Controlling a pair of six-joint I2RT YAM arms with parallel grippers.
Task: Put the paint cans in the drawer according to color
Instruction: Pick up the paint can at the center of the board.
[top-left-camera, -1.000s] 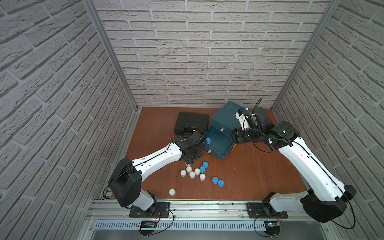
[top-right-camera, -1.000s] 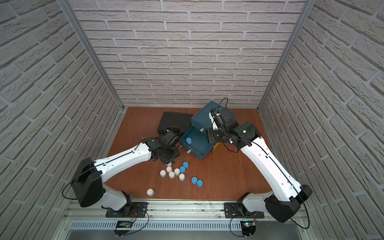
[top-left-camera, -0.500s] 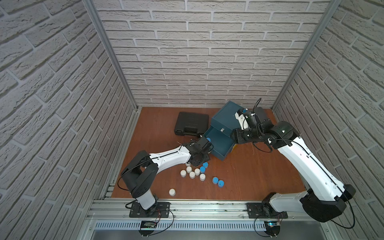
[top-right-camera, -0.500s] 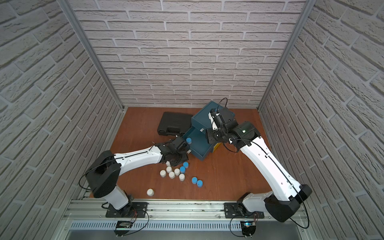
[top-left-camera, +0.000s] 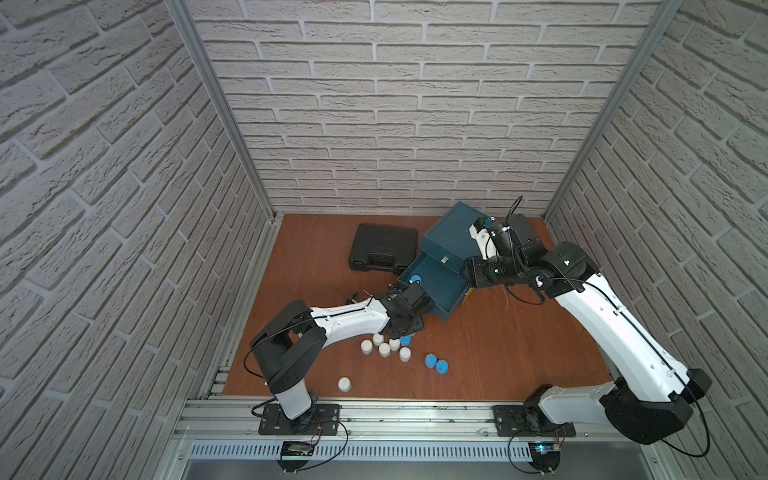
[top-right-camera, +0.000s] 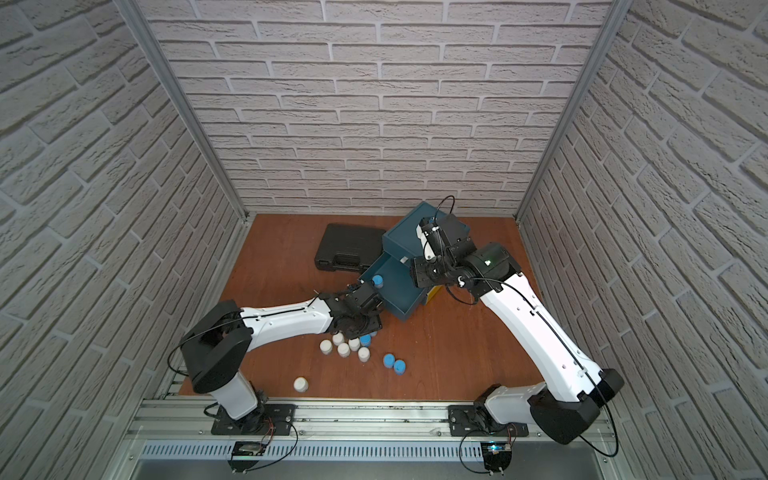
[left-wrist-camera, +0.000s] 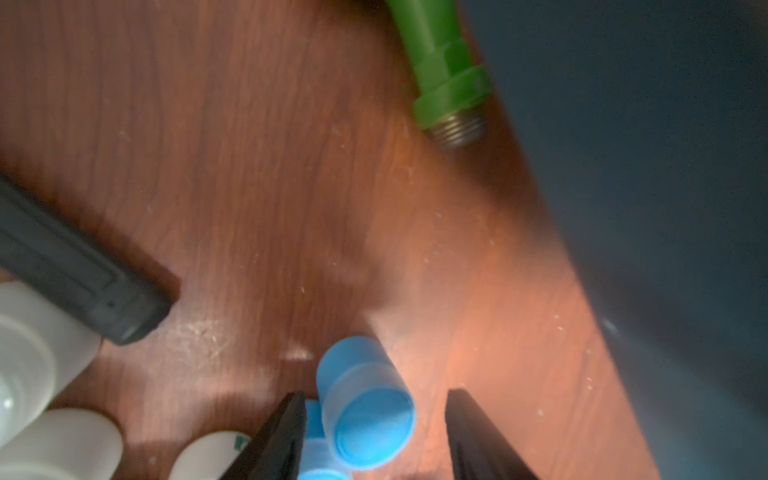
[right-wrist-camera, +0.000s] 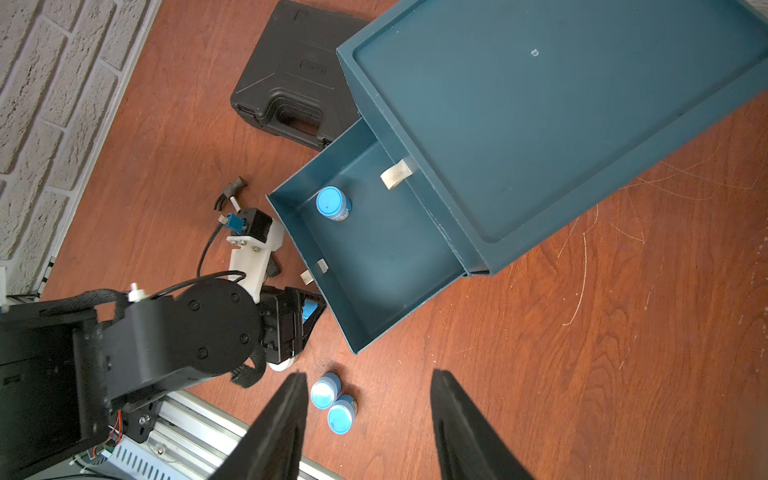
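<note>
The paint cans are small white and light blue cylinders. One blue can (right-wrist-camera: 332, 203) stands in the open teal drawer (right-wrist-camera: 395, 257). My left gripper (left-wrist-camera: 374, 395) is low over the table beside the drawer's front, jaws open. A tilted blue can (left-wrist-camera: 365, 411) sits between them, apart from one finger (left-wrist-camera: 469, 428). Another blue can (left-wrist-camera: 320, 457) lies under it. In both top views several white cans (top-left-camera: 384, 347) (top-right-camera: 343, 347) cluster just in front of the left gripper (top-left-camera: 405, 328). Two blue cans (top-left-camera: 436, 362) stand further right. My right gripper (right-wrist-camera: 368, 374) hangs open and empty, high by the drawer unit.
A black case (top-left-camera: 382, 251) lies behind the drawer, by the teal cabinet (top-left-camera: 453, 237). A lone white can (top-left-camera: 344, 384) stands near the front rail. A green threaded piece (left-wrist-camera: 444, 75) and a black hammer handle (left-wrist-camera: 75, 274) lie near the left gripper.
My left arm has moved right toward the drawer and come down over the cans in front of it, jaws opening wider. The right arm has not moved.
</note>
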